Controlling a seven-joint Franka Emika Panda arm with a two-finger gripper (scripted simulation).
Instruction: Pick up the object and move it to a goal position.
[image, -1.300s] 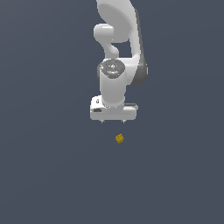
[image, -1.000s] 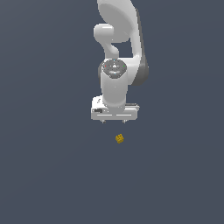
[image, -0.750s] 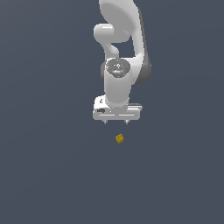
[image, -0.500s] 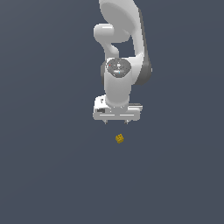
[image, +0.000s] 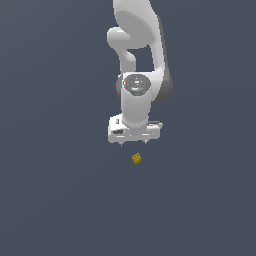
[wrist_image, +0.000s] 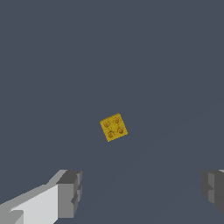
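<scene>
Fingers of the white gripper were spread wide, grasping nothing, poised above the studded yellow brick on the grey floor, probably to straddle it. Compared with a second earlier, the wrist had turned slightly; the brick had not moved.

Counted: 1 yellow block, lying just below the middle of the exterior view and near the middle of the wrist view. On its upward face, 4 studs, seen in the wrist view only. 1 white arm in the upper middle of the exterior view, ending in 1 gripper. 2 grey fingertips at the lower corners of the wrist view, spread wide apart. 1 plain dark grey surface.
</scene>
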